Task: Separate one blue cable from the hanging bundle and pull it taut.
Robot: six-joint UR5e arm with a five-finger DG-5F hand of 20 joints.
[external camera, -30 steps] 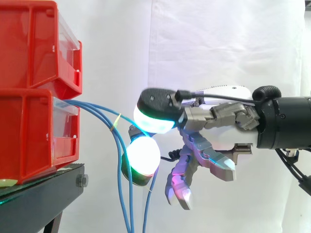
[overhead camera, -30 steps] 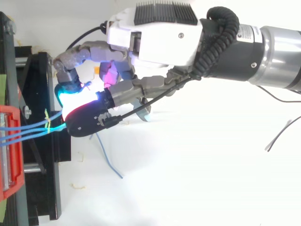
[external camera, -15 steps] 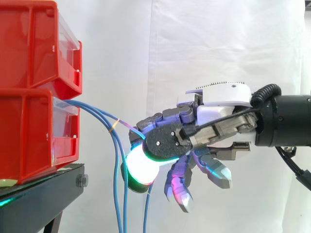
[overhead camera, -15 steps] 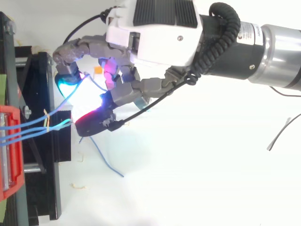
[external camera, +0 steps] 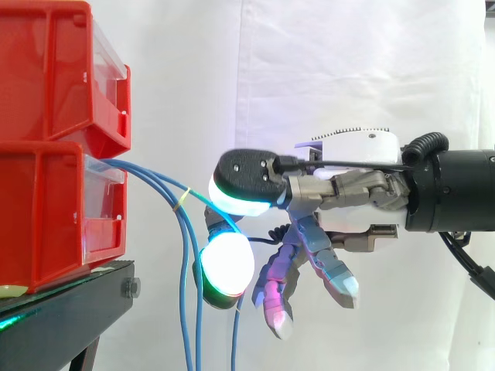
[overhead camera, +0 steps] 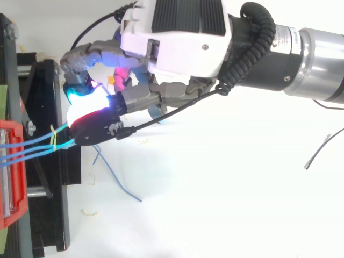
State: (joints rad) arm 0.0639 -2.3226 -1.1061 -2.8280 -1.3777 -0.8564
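Observation:
Several blue cables (external camera: pixel 186 270) come out of the lower red bin (external camera: pixel 46 209), pass through a yellow tie (external camera: pixel 182 199) and hang down. One blue cable (external camera: pixel 210 207) leaves the tie and slants right into my hand (external camera: pixel 352 154). There it runs between the thumb pad (external camera: pixel 236 199) above and a glowing white fingertip (external camera: pixel 227 263) below, then drops behind that pad. The other fingers point down and hold nothing. In the top view the hand (overhead camera: pixel 177 37) reaches left, its pads meeting right beside the tie (overhead camera: pixel 54 138) on the cables (overhead camera: pixel 29 148).
Two red bins are stacked on a black stand (external camera: pixel 62 309) at the left, close to the fingertips. A loose blue cable end (overhead camera: pixel 115 174) lies on the white floor below the hand. A white curtain hangs behind.
The thumb, which had dropped over the glowing fingertip half a second ago, has risen and swung back toward the bins. The arm has held its place.

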